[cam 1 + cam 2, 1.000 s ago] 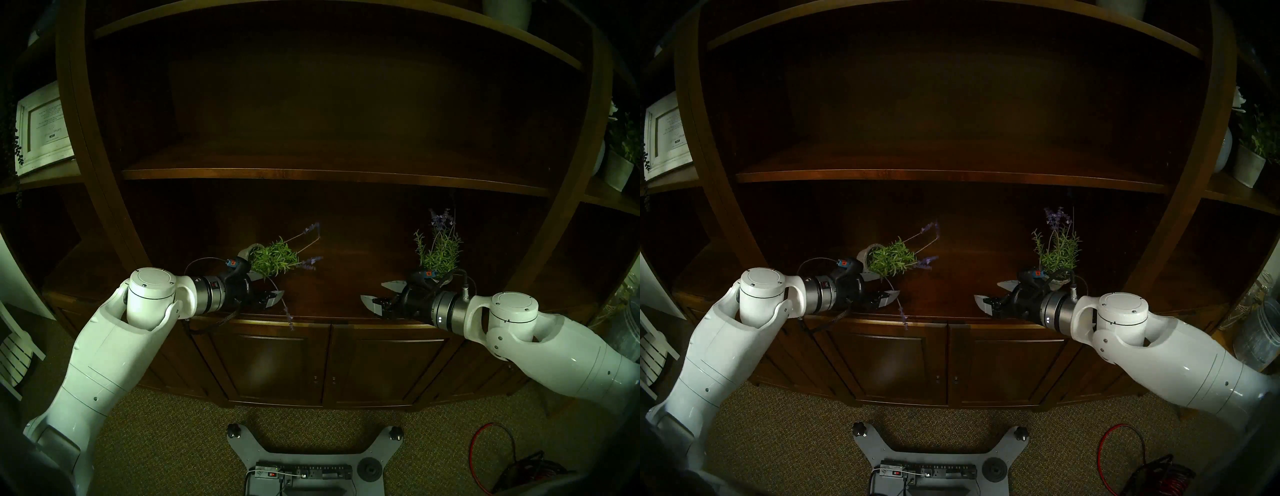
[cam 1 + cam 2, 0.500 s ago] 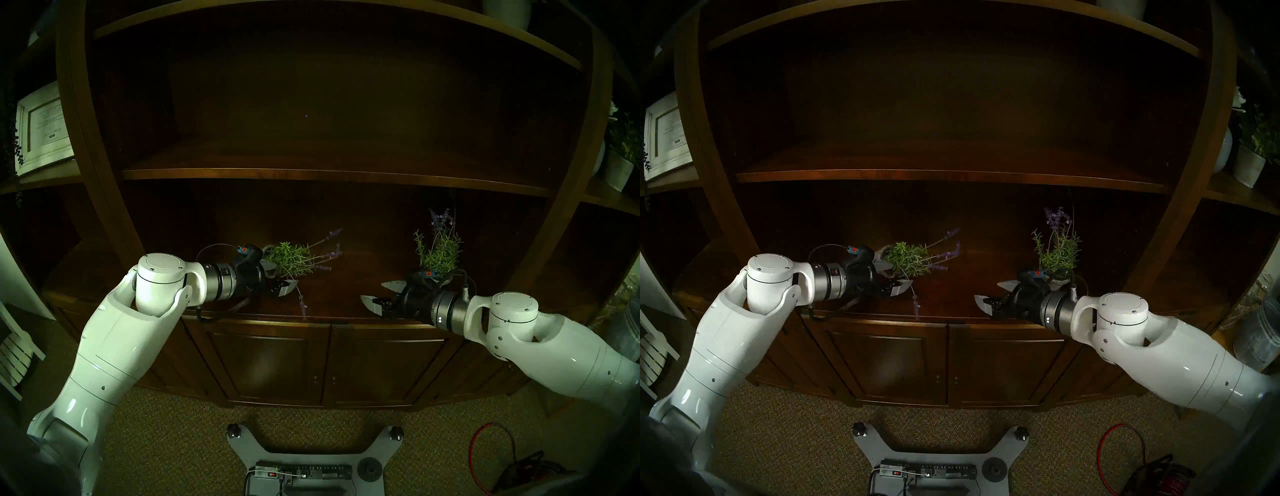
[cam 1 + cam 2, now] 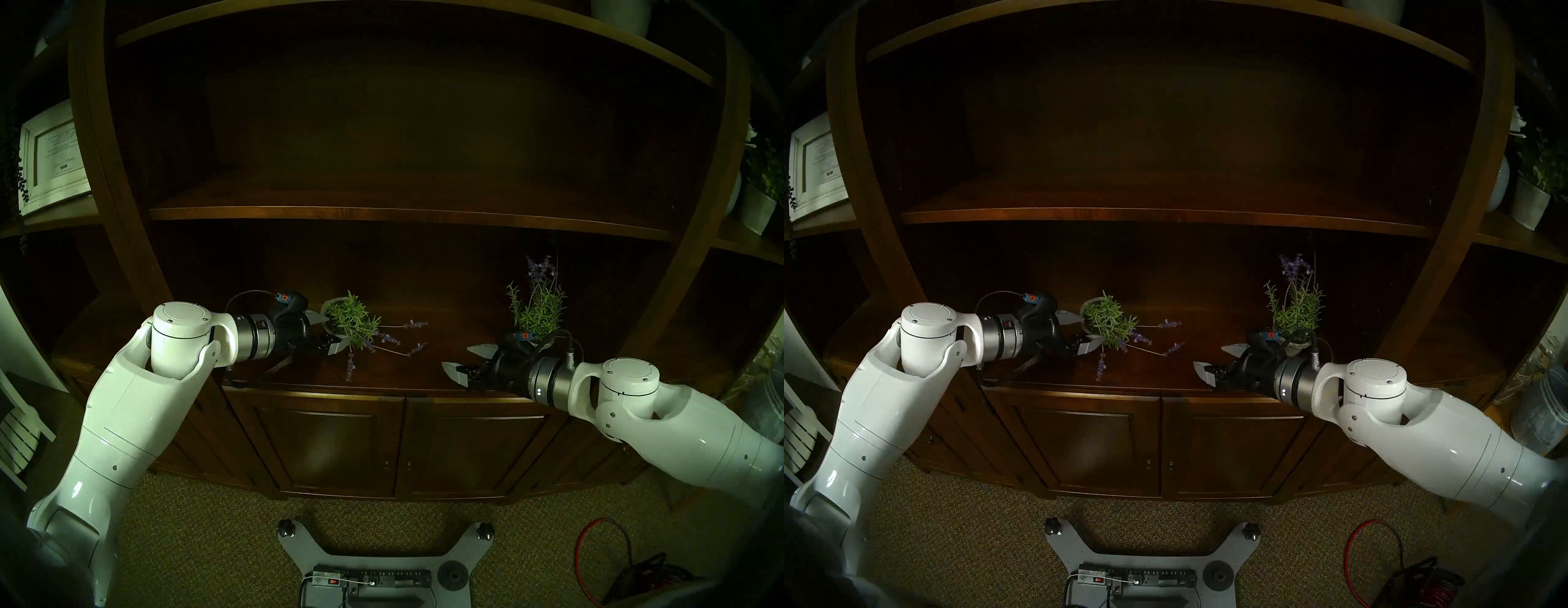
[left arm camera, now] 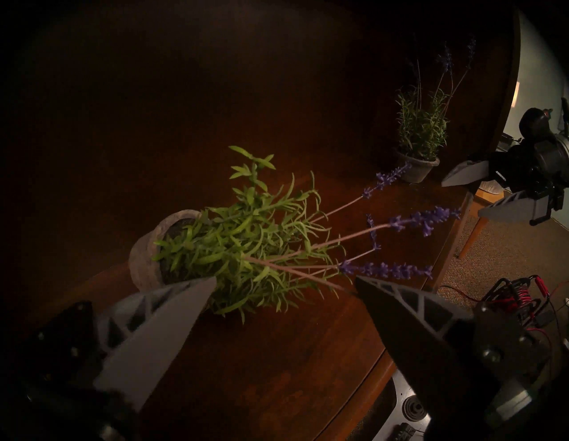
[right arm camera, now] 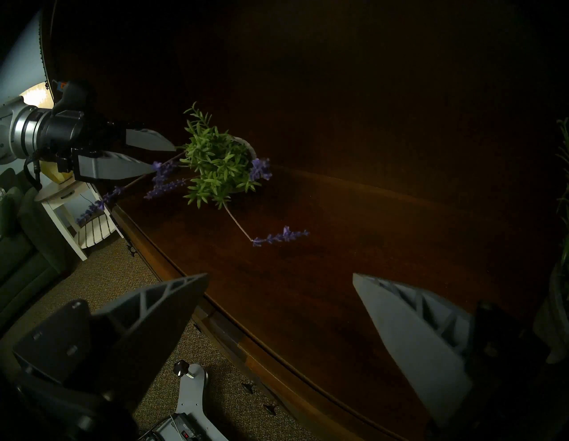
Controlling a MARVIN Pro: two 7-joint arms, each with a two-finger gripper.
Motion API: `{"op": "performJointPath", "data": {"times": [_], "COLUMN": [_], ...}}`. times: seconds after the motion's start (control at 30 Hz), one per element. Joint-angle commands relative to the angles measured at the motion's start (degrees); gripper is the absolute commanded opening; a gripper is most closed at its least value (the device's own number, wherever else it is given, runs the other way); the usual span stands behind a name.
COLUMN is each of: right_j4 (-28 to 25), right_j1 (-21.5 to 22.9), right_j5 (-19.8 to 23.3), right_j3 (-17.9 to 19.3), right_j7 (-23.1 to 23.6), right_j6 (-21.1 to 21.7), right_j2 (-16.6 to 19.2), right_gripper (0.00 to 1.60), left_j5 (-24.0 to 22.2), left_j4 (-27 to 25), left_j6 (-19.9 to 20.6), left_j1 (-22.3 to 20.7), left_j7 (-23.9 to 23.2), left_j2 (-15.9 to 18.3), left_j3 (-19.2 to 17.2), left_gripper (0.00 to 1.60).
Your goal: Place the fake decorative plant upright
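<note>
The fake plant (image 3: 352, 325) lies tipped on its side on the dark wooden cabinet top (image 3: 403, 373), its grey pot (image 4: 144, 261) to the left and its purple flower stems (image 4: 425, 220) pointing right. My left gripper (image 3: 327, 332) is open just left of it; in the left wrist view the green leaves (image 4: 246, 243) sit at and just beyond the fingertips (image 4: 197, 292), with nothing clamped. My right gripper (image 3: 461, 360) hangs open and empty over the front edge to the right, apart from the plant (image 5: 218, 166).
A second lavender plant (image 3: 536, 305) stands upright in its pot behind my right wrist. A shelf board (image 3: 403, 214) runs low overhead. A framed picture (image 3: 51, 157) stands on the left shelf and white potted plants (image 3: 757, 204) on the right. A red cable (image 3: 602, 552) lies on the carpet.
My open left gripper swung right and then drew back left. The tipped plant shifted right and turned, its flower stems swinging from up-right down to the right. The right arm stayed still.
</note>
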Motion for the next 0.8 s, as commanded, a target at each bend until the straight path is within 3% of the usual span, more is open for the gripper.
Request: {"op": "performJointPath", "data": {"times": [0.0,0.77], "right_j4": [-0.7,-0.7], "right_j1": [1.1,1.1], "right_j5": [0.1,0.1], "right_j3": [1.3,1.3], "right_j7": [-0.2,-0.2], "right_j6": [-1.0,-0.9], "right_j2": [0.0,0.0], "right_gripper": [1.6,1.6], "left_j5": [0.3,0.5], "left_j4": [-0.6,-4.1], "left_j6": [-0.9,3.2], "left_j1": [-1.2,-3.2], "left_j7": [0.2,1.8], "left_j2": [-0.1,-3.3], "left_j3": [-0.1,3.5], "left_gripper": [1.6,1.6]}}
